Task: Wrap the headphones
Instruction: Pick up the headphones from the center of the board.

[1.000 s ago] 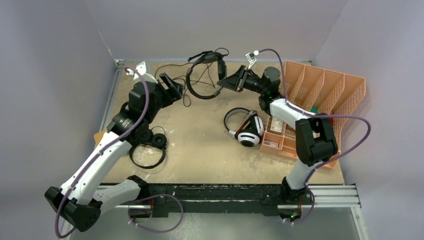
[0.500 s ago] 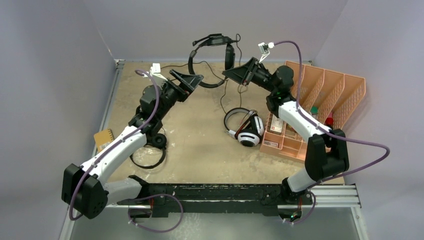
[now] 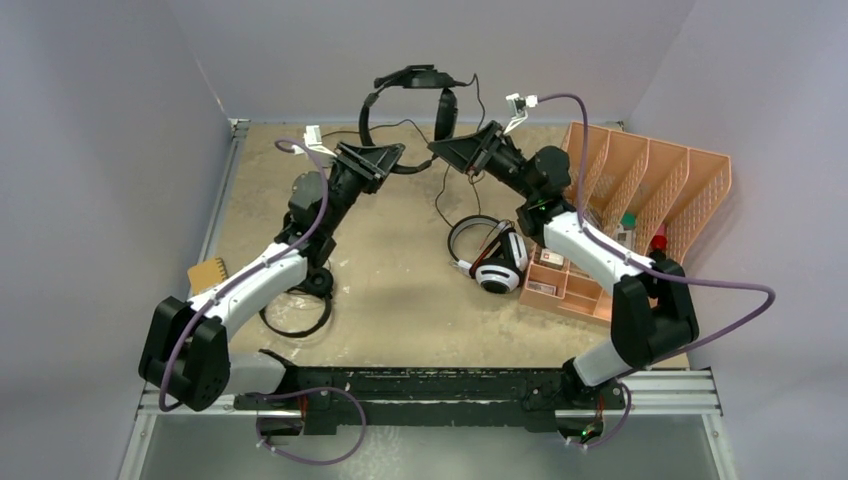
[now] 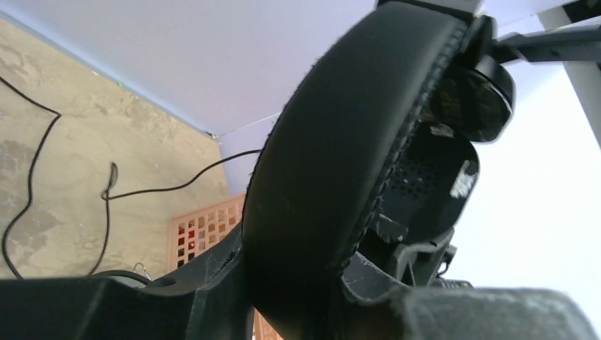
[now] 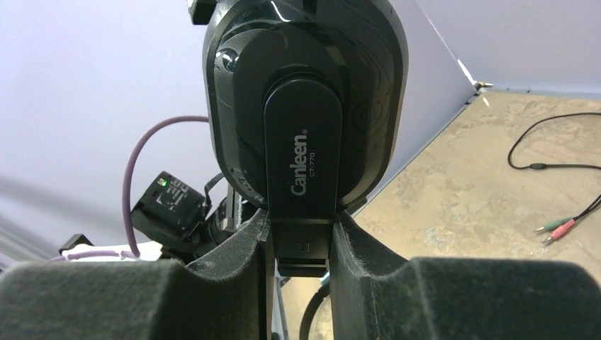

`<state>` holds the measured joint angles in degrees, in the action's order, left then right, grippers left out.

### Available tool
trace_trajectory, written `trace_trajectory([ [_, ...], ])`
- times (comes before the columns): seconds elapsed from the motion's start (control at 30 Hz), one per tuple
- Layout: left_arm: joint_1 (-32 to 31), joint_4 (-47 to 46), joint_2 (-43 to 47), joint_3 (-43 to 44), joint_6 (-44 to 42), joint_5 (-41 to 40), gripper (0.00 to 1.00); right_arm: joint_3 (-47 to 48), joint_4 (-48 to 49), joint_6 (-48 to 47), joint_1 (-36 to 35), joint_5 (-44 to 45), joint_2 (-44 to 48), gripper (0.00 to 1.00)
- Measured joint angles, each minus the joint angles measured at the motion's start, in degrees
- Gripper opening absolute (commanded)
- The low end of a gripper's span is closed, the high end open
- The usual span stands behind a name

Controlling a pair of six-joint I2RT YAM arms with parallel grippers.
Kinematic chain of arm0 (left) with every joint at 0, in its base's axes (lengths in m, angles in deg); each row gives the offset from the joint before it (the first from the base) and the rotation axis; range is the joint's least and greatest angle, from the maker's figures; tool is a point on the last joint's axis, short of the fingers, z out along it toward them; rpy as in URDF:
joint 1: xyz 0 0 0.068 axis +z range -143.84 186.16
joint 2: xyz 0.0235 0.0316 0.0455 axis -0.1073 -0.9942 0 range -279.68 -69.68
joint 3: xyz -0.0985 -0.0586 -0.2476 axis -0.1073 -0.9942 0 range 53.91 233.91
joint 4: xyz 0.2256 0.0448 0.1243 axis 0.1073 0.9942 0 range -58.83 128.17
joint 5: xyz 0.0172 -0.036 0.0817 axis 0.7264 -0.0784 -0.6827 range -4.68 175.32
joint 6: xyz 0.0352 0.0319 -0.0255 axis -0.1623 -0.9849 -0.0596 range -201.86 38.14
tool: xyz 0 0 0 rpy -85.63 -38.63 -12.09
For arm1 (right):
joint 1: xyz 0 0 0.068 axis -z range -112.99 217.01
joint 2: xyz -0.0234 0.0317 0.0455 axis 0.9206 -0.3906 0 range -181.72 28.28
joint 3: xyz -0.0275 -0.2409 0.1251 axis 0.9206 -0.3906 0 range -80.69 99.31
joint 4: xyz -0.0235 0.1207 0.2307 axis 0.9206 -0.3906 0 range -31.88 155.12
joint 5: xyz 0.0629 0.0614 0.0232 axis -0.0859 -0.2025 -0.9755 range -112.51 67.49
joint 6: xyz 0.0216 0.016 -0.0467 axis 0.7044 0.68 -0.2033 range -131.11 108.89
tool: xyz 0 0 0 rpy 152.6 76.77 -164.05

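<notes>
The larger black headphones hang in the air over the back of the table, held between both grippers. My left gripper is closing on the padded headband. My right gripper is shut on one ear cup's arm, marked "Canleen". The thin black cable hangs down to the table. The white-and-black headphones lie right of centre. The small black round-padded pair lies on the left beside my left arm.
An orange slotted organizer with small boxes stands at the right. A small brown pad lies at the left edge. Loose cable with pink and green plugs lies on the tabletop. The back wall is close behind the headphones.
The right gripper has lifted the larger black headphones higher; the left arm stretched forward, and the cable now dangles.
</notes>
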<state>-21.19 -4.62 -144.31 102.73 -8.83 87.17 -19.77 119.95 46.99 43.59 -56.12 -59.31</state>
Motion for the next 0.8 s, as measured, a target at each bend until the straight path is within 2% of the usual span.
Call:
trace_trajectory([
  [0.07,0.4,0.2,-0.3,0.0,-0.3,0.2,0.02,-0.6,0.6,-0.5,-0.6,1.2,0.6,0.00],
  [0.1,0.8,0.9,-0.2,0.0,-0.5,0.3,0.00,-0.9,0.7,-1.4,-1.0,1.4,0.9,0.02],
  [0.2,3.2,4.9,0.2,0.4,-2.3,1.4,0.00,-1.0,-0.9,-6.1,-2.3,0.6,1.1,0.31],
  [0.27,6.3,7.9,0.6,0.7,-3.9,5.0,0.00,-0.9,-5.4,-8.8,-3.3,-0.4,1.2,0.55],
  [0.37,13.0,13.2,0.8,2.0,-5.7,11.2,0.00,-0.7,-15.5,-13.7,-3.8,-2.4,2.9,0.82],
  [0.4,15.5,14.7,0.8,2.6,-5.8,13.5,0.00,-0.7,-18.8,-15.8,-3.2,-1.9,3.8,0.87],
  [0.47,20.8,17.6,0.9,5.1,-6.7,17.7,0.00,-0.7,-27.1,-21.6,-0.9,0.3,6.1,0.89],
  [0.53,23.6,22.4,1.3,8.5,-8.9,20.6,0.00,-0.7,-33.3,-26.5,1.6,1.7,8.2,0.94],
  [0.67,23.8,33.9,2.3,15.9,-14.3,24.0,0.00,0.4,-40.2,-33.3,6.5,0.6,9.5,0.96],
  [0.8,23.5,42.3,4.7,19.5,-17.5,24.0,0.00,4.2,-42.8,-38.7,8.2,-2.8,7.6,0.97],
])
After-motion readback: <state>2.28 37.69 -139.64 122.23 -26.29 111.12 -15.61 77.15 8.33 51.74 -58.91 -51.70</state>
